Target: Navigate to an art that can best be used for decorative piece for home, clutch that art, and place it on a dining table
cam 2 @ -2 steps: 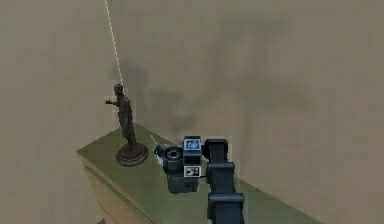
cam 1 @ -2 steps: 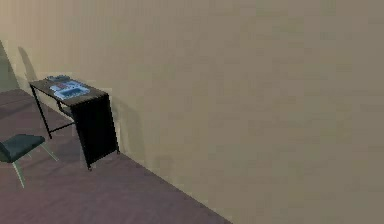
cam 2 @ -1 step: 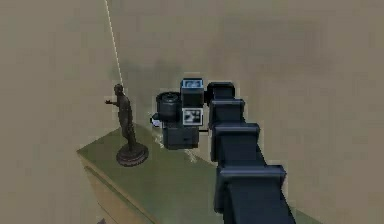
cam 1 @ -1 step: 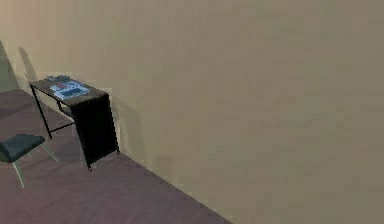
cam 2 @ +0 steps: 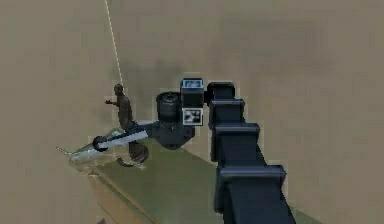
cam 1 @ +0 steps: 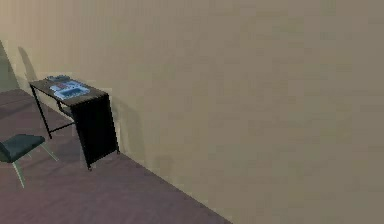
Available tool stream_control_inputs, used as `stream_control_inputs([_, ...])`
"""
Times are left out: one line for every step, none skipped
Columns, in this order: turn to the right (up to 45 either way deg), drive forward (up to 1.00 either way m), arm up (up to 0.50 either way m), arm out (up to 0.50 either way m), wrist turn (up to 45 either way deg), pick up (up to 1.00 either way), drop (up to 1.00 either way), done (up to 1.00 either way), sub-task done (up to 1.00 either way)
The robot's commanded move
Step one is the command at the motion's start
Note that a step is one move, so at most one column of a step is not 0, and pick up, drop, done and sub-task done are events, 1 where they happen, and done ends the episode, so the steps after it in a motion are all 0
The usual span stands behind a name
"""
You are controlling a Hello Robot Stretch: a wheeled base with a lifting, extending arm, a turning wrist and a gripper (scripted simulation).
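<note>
Arm (cam 2: pixel 248 180): dark bar rising from six o'clock.
Gripper (cam 2: pixel 92 151): fingers point toward nine o'clock; their stance, and whether it holds anything, cannot be told.
Figurine (cam 2: pixel 121 104): small, dark, upright, at twelve o'clock of the fingers, over an olive-green top (cam 2: pixel 150 195).
Desk (cam 1: pixel 88 115): nine o'clock, against the wall (cam 1: pixel 250 90); chair (cam 1: pixel 18 150) at eight.

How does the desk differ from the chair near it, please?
The desk is black with a solid side panel; the chair has a grey-green seat on thin pale legs. The desk stands against the wall and bears flat blue-and-white items; the chair's seat is bare. Both stand on the floor.
</note>
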Motion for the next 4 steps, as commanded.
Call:
stream_control_inputs([0.0, 0.00, 0.00, 0.00, -45.0, 0.00, 0.00, 0.00, 0.00])
stream_control_inputs([0.0, 0.00, 0.00, 0.00, -33.0, 0.00, 0.00, 0.00, 0.00])
stream_control_inputs([0.0, 0.00, 0.00, -0.18, 0.0, 0.00, 0.00, 0.00, 0.00])
stream_control_inputs([-45.0, 0.00, 0.00, 0.00, 0.0, 0.00, 0.00, 0.00, 0.00])
